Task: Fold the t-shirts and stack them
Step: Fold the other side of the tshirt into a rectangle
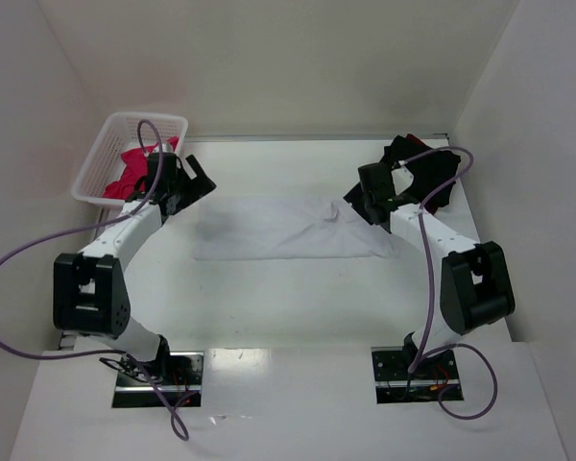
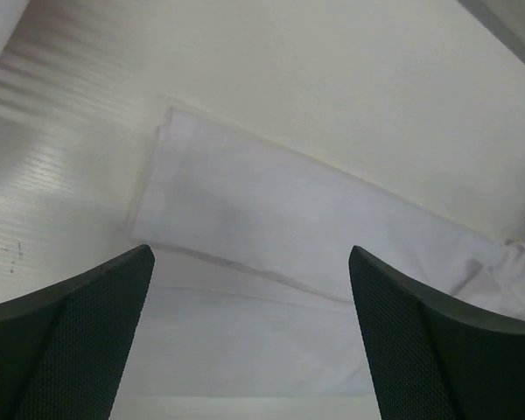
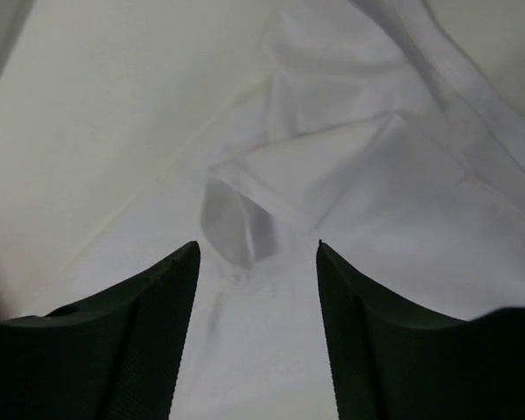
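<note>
A white t-shirt (image 1: 288,229) lies flat mid-table, folded into a long strip. My left gripper (image 1: 197,182) hovers over its left end, jaws wide open; in the left wrist view the shirt (image 2: 271,219) stretches beyond the fingers (image 2: 79,332) and the gripper (image 2: 252,289) holds nothing. Over the rumpled right end my right gripper (image 1: 360,206) stands open. The right wrist view shows creased white cloth (image 3: 359,166) under that gripper (image 3: 258,254), not pinched. A black t-shirt (image 1: 427,173) is heaped at the back right. A red t-shirt lies in the basket.
A white mesh basket (image 1: 144,118) stands at the back left corner, close behind my left arm. White walls enclose the table on the left, back and right. Purple cables loop from both arms.
</note>
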Controlling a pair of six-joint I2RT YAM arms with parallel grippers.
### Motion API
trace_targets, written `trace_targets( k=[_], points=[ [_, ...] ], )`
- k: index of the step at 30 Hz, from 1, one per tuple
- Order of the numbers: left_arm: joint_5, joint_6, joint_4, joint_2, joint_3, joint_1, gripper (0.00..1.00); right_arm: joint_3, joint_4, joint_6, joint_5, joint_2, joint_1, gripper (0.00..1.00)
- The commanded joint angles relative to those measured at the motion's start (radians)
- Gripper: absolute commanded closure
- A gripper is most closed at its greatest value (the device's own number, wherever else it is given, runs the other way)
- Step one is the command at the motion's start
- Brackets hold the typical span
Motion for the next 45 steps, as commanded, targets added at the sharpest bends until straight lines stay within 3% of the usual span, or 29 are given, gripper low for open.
trace_targets(
  k=[1,6,12,30,36,42,45],
  points=[
    [0.163,0.08,0.085,-0.13,-0.077,-0.027,0.01,-0.089,0.023,0.008,0.031,-0.012,-0.007,0.43],
    [0.296,0.105,0.1,-0.14,-0.121,-0.027,0.02,-0.107,0.056,0.008,0.029,0.015,-0.007,0.38],
    [0.329,0.141,0.078,-0.096,-0.13,-0.036,0.01,-0.123,0.111,0.008,0.029,0.035,-0.007,0.38],
    [0.311,0.142,0.059,0.035,-0.083,-0.036,0.01,-0.051,0.152,0.019,0.01,0.207,-0.007,0.62],
    [0.314,0.152,0.059,0.053,-0.074,-0.036,0.01,-0.031,0.152,0.019,0.023,0.227,-0.007,0.6],
    [0.331,0.152,0.059,0.084,-0.074,-0.036,0.01,-0.022,0.152,0.028,0.055,0.216,-0.007,0.49],
    [0.331,0.152,0.059,0.093,-0.074,-0.036,0.01,-0.022,0.165,0.028,0.064,0.201,-0.007,0.49]
  ],
)
